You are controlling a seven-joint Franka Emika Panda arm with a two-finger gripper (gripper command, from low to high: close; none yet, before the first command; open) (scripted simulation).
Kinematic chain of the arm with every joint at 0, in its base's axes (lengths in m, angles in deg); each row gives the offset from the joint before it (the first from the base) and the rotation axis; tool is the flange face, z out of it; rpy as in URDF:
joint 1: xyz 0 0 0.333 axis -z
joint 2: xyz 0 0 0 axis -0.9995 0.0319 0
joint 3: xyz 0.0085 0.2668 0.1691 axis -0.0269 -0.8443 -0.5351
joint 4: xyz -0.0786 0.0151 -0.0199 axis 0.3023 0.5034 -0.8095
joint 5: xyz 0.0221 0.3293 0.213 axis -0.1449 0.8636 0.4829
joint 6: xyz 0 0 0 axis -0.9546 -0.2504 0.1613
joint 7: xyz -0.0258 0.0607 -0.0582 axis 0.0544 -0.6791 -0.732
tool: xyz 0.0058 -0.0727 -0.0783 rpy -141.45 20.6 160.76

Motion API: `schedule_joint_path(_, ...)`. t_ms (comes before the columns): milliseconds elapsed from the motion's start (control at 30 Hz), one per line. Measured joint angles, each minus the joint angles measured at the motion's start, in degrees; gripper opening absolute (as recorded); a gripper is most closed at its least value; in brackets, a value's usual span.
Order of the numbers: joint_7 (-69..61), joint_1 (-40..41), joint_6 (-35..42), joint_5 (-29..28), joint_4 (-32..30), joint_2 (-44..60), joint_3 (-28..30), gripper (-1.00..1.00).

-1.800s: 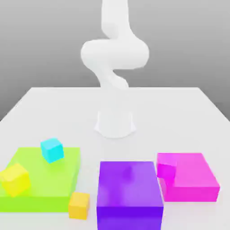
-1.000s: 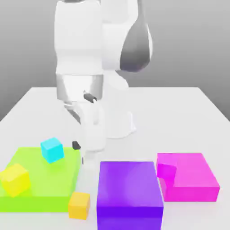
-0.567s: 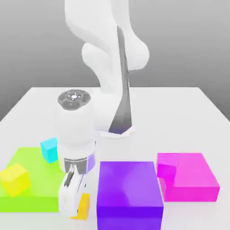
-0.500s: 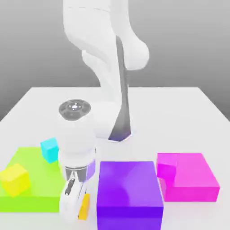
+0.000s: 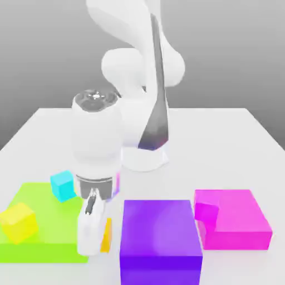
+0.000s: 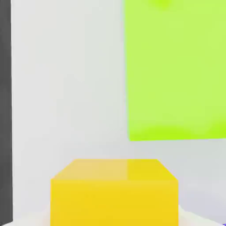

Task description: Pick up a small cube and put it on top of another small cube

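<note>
"State of the tool (image 6: 114, 216)?"

"Pinching the orange cube (image 5: 106, 236), near side, between green block (image 5: 47, 253) and violet block (image 5: 160, 234), exterior view's left."

"Hazards?"

"Carried too low, it could strike the violet block and slip. The pink cube (image 5: 206, 208), at the magenta block's (image 5: 239, 220) left edge, might tip if the release is off-centre."

"Brands, labels, writing?"

"None that I can read."

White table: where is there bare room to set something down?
Bare: the white table behind the flat magenta block. Crowded: between the flat lime-green block and the big purple block, where the gripper works.
</note>
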Motion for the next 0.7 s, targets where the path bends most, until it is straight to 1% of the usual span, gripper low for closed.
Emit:
schedule_joint_path(100, -7.7, -4.5, 3.5, 4.2, -0.8, -5.4, -2.4, -1.00)
schedule_joint_path(233, -14.5, -10.1, 8.0, 8.1, -3.5, -12.0, -4.3, -1.00)
schedule_joint_path(367, -19.2, -15.1, 12.3, 10.4, -7.0, -17.9, -7.4, -1.00)
schedule_joint_path(467, -21.9, -19.0, 15.3, 11.2, -9.7, -22.0, -9.7, -1.00)
schedule_joint_path(533, -22.4, -19.8, 13.9, 10.6, -10.8, -21.2, -10.7, -1.00)
schedule_joint_path(667, -21.1, -19.4, 5.8, 8.5, -12.3, -14.4, -11.7, -1.00)
schedule_joint_path(700, -20.9, -19.3, 4.2, 8.2, -12.5, -13.1, -11.8, 1.00)
